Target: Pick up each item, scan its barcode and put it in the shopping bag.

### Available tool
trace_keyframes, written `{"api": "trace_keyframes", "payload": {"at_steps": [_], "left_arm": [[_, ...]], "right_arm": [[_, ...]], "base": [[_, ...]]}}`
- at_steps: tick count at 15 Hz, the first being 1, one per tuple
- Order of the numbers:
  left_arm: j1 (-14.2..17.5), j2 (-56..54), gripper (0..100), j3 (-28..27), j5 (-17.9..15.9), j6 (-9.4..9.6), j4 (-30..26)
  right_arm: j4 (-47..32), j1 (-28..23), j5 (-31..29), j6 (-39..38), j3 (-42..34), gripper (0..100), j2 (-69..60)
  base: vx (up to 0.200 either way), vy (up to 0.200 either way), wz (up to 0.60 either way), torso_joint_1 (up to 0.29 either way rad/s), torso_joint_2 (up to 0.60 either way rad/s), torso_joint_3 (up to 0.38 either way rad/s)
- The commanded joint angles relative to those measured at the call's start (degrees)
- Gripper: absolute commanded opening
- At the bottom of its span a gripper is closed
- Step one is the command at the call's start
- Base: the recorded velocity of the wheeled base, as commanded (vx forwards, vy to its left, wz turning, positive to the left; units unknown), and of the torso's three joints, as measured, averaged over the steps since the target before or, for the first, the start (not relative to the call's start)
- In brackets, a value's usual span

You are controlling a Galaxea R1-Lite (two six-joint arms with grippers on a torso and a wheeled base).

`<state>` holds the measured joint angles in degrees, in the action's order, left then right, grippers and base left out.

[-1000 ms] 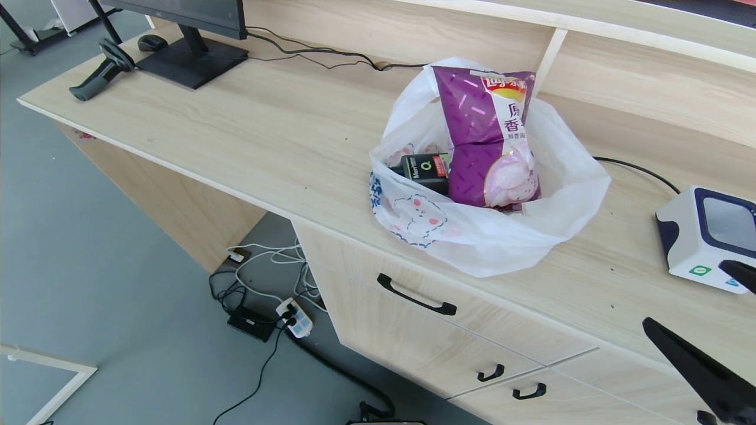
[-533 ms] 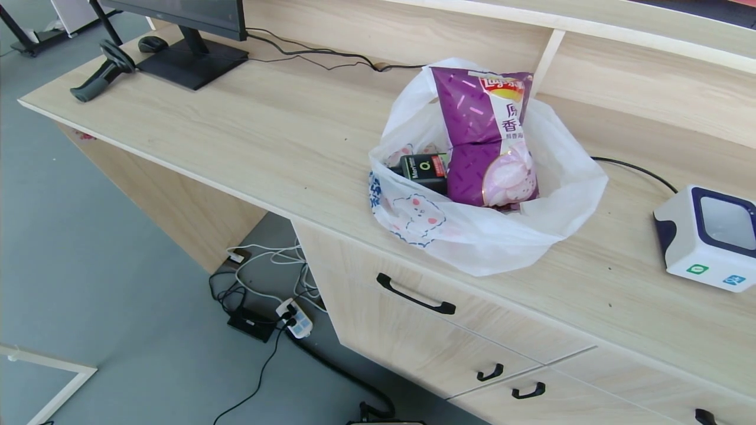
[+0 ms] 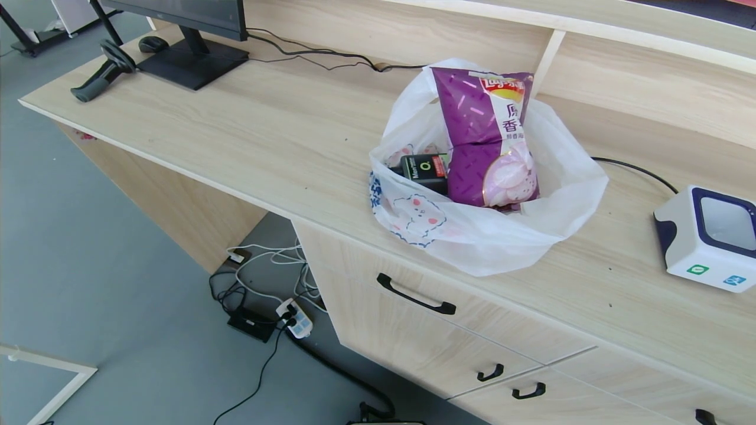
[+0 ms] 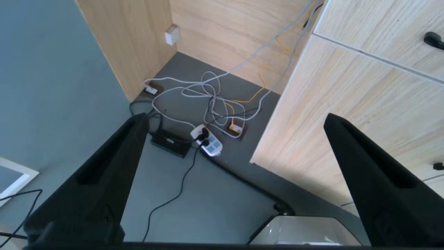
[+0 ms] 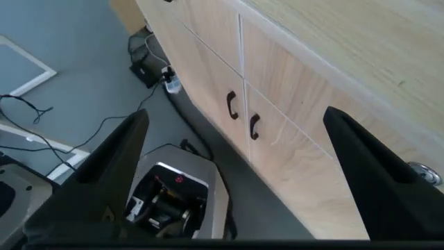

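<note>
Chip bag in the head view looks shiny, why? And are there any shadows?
Head view: light glints off the glossy purple chip bag, and the scanner has a pale reflection in its window; the shopping bag casts just a soft shadow on the counter. Left wrist view: the open left gripper looks dark against the brighter floor.

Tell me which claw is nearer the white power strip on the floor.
Left. The left claw hangs open roughly over the power strip. The right claw hangs open by the small drawer handles, with the strip farther off from it.
</note>
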<state>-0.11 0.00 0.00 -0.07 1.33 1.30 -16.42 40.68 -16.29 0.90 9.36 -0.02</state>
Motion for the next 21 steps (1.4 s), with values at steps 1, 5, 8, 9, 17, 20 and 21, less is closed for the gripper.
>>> {"api": "trace_keyframes", "payload": {"at_steps": [1, 5, 8, 9, 17, 20, 21], "left_arm": [[0.02, 0.09, 100, 0.00, -0.01, -0.01, 0.01], [0.02, 0.09, 100, 0.00, -0.01, -0.01, 0.01], [0.02, 0.09, 100, 0.00, -0.01, -0.01, 0.01], [0.02, 0.09, 100, 0.00, -0.01, -0.01, 0.01], [0.02, 0.00, 100, 0.00, -0.01, -0.01, 0.01], [0.02, 0.00, 100, 0.00, -0.01, -0.01, 0.01], [0.02, 0.09, 100, 0.00, -0.01, -0.01, 0.01]], "right_arm": [[0.34, 0.72, 0.03, -2.75, -0.49, 100, 0.02], [0.69, 0.89, 11.72, -1.61, -0.49, 100, 0.02], [0.86, 1.42, 19.01, -1.61, -0.57, 100, 0.02], [0.86, 1.42, 19.01, -1.61, -0.57, 100, 0.02], [0.95, -20.29, 5.48, -0.55, -0.57, 100, 0.29], [1.13, -24.16, 2.22, -1.25, -0.57, 100, 2.13], [1.39, -24.16, -2.61, -1.69, -0.57, 100, 2.13]], "base": [[0.000, 0.000, 0.00, 0.000, 0.00, 0.000], [0.000, 0.000, 0.00, 0.000, 0.00, 0.000], [0.000, 0.000, 0.00, 0.000, 0.00, 0.000], [0.000, 0.000, 0.00, 0.000, 0.00, 0.000], [0.000, 0.000, 0.00, 0.000, 0.00, 0.000], [0.000, 0.000, 0.00, 0.000, 0.00, 0.000], [0.000, 0.000, 0.00, 0.000, 0.00, 0.000]]}}
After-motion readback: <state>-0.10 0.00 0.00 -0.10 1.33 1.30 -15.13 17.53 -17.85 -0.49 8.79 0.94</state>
